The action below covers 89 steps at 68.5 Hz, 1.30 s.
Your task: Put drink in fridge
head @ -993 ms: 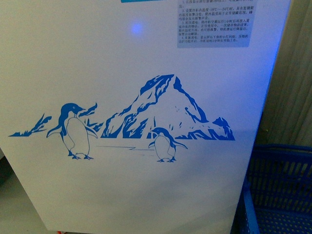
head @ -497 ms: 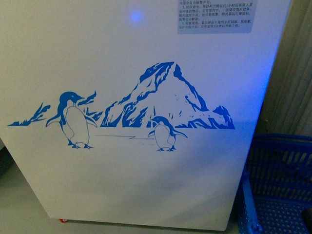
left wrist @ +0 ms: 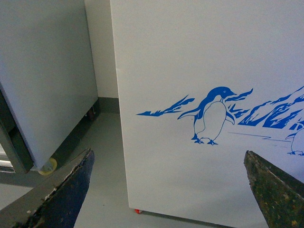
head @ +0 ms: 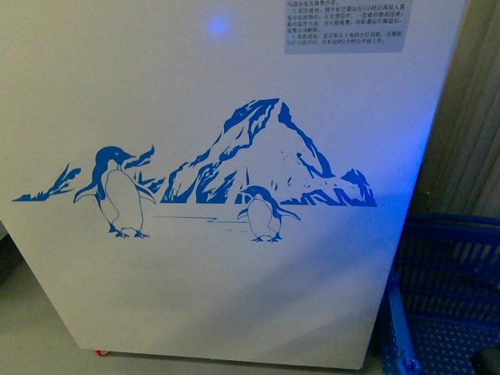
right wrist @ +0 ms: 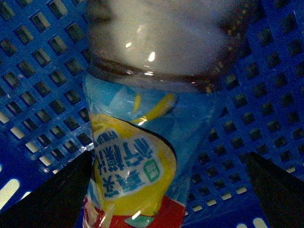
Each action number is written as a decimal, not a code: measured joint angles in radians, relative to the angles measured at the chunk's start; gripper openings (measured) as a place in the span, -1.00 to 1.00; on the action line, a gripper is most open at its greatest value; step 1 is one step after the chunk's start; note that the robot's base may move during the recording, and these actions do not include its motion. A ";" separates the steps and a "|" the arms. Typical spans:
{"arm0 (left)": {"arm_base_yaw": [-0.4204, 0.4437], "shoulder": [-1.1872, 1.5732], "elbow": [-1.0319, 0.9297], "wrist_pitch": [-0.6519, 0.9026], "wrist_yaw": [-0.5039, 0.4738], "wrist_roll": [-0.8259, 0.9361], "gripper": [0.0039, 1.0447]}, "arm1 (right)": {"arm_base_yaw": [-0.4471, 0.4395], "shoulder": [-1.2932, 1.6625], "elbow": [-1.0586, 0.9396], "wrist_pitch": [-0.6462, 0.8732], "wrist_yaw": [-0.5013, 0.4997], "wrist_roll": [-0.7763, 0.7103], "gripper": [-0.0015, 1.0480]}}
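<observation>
The fridge [head: 234, 117] fills the front view: a white wall with a blue penguin-and-mountain decal and a small red castor at its lower corner. It also shows in the left wrist view [left wrist: 204, 71]. My left gripper [left wrist: 168, 190] is open and empty, facing the fridge's wall near its corner. The drink [right wrist: 137, 142] is a clear bottle with a blue, yellow and red label, lying in a blue plastic basket [right wrist: 266, 109]. My right gripper [right wrist: 168, 190] is open, with the bottle between its fingers and close to one of them. Only a dark bit of my right gripper shows in the front view, at its lower right corner.
The blue basket [head: 453, 297] stands on the floor right of the fridge. A taller plain grey cabinet [left wrist: 42, 80] stands left of the fridge, with a strip of grey floor [left wrist: 102, 156] between them. A pale curtain-like wall [head: 473, 125] is behind the basket.
From a second ago to half a second ago the front view dropped slightly, bringing the fridge's bottom edge and castor into view. Since then it has barely changed.
</observation>
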 joint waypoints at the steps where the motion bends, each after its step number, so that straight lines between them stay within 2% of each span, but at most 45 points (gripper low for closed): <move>1: 0.000 0.000 0.000 0.000 0.000 0.000 0.85 | 0.001 0.003 0.002 -0.002 0.000 -0.004 0.85; 9: 0.000 0.000 0.000 0.000 0.000 0.000 0.85 | 0.005 0.011 0.006 -0.002 0.000 -0.041 0.81; 17: 0.000 0.000 0.000 0.000 0.000 0.000 0.85 | 0.005 0.011 0.003 0.003 -0.005 -0.066 0.44; 24: 0.000 0.000 0.000 0.000 0.000 0.000 0.85 | -0.001 0.002 -0.014 0.016 -0.008 -0.073 0.19; 42: 0.000 0.000 0.000 0.000 0.000 0.000 0.85 | -0.016 -0.139 -0.147 0.061 0.015 -0.127 -0.27; 56: 0.000 0.000 0.000 0.000 0.000 0.000 0.85 | -0.005 -0.380 -0.300 0.118 0.039 -0.211 -0.33; 65: 0.000 0.000 0.000 0.000 0.000 0.000 0.85 | 0.011 -0.667 -0.431 0.108 0.052 -0.285 -0.35; 75: 0.000 0.000 0.000 0.000 0.000 0.000 0.85 | 0.027 -1.007 -0.526 0.021 0.051 -0.344 -0.35; 89: 0.000 0.000 0.000 0.000 0.000 0.000 0.85 | 0.055 -1.508 -0.559 -0.150 0.047 -0.416 -0.35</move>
